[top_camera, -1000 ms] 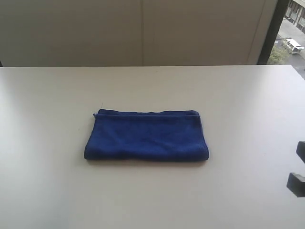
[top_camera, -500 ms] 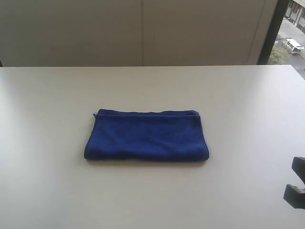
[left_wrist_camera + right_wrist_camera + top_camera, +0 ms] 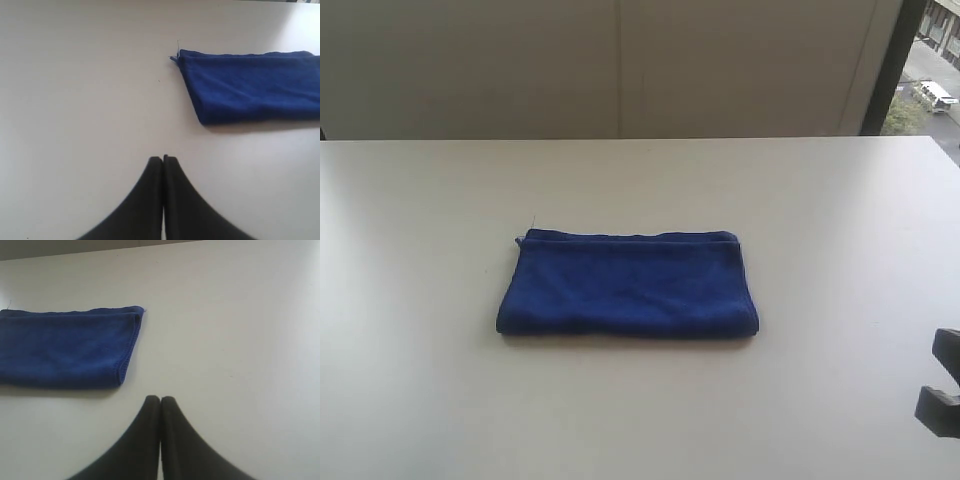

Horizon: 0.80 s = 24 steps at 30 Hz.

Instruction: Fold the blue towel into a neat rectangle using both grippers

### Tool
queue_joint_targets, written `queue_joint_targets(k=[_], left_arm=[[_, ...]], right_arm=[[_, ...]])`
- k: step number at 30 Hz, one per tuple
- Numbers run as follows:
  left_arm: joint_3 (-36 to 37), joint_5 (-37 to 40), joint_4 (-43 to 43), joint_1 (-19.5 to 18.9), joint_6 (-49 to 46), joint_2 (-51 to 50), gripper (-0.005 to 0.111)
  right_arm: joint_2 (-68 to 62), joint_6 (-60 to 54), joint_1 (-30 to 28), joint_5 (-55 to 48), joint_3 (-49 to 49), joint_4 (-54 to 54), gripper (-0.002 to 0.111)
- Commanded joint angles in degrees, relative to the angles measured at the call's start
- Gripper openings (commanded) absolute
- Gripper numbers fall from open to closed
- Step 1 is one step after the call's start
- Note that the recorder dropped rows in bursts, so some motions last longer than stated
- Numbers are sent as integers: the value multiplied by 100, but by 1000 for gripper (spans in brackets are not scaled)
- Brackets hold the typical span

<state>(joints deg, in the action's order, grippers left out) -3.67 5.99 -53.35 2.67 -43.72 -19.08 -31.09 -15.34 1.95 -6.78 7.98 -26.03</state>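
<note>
The blue towel [image 3: 628, 285] lies folded into a flat rectangle at the middle of the white table [image 3: 420, 220], with a thin dark loose thread at its back left corner. It also shows in the left wrist view as the blue towel [image 3: 250, 87] and in the right wrist view as the blue towel [image 3: 65, 347]. My left gripper [image 3: 163, 159] is shut and empty, above bare table clear of the towel's end. My right gripper [image 3: 160, 399] is shut and empty too, apart from the towel's other end. A black piece of the right arm [image 3: 942, 395] shows at the exterior view's right edge.
A pale wall panel [image 3: 620, 65] stands behind the table's far edge. A dark window frame [image 3: 890, 65] and an outdoor view sit at the back right.
The black part of the right arm at the exterior view's right edge has sunk a little lower. The towel has not moved.
</note>
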Motion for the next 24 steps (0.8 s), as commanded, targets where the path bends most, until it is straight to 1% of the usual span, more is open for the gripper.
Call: queue_joint_targets(k=[1, 7, 9, 12, 15, 19, 20, 21, 22, 23, 24], left_arm=[[25, -35, -64, -21, -9, 29, 0], [25, -35, -55, 22, -9, 29, 0], [25, -35, -55, 124, -9, 29, 0], [25, -79, -213, 396, 170, 43, 0], [27, -298, -475, 569, 564, 43, 0], [104, -850, -483, 664, 1032, 312, 0], [243, -1070, -253, 664, 1548, 554, 0], [334, -1083, 75, 664, 1977, 698, 0], [367, -1110, 1209, 664, 2947, 946, 0], [367, -998, 1907, 664, 3578, 1071, 0], [367, -821, 3156, 664, 4477, 1249, 0]], right_arm=[[18, 51, -27, 32, -23, -5, 0], [18, 51, -27, 32, -23, -5, 0], [18, 51, -27, 32, -23, -5, 0], [18, 51, -27, 32, -23, -5, 0], [18, 52, -27, 45, -23, -5, 0], [23, 52, -27, 54, -23, -5, 0], [23, 52, -27, 53, -23, -5, 0], [23, 52, -27, 53, -23, -5, 0], [23, 52, -27, 53, -23, -5, 0], [23, 52, -27, 53, -23, -5, 0], [23, 52, -27, 53, -23, -5, 0]])
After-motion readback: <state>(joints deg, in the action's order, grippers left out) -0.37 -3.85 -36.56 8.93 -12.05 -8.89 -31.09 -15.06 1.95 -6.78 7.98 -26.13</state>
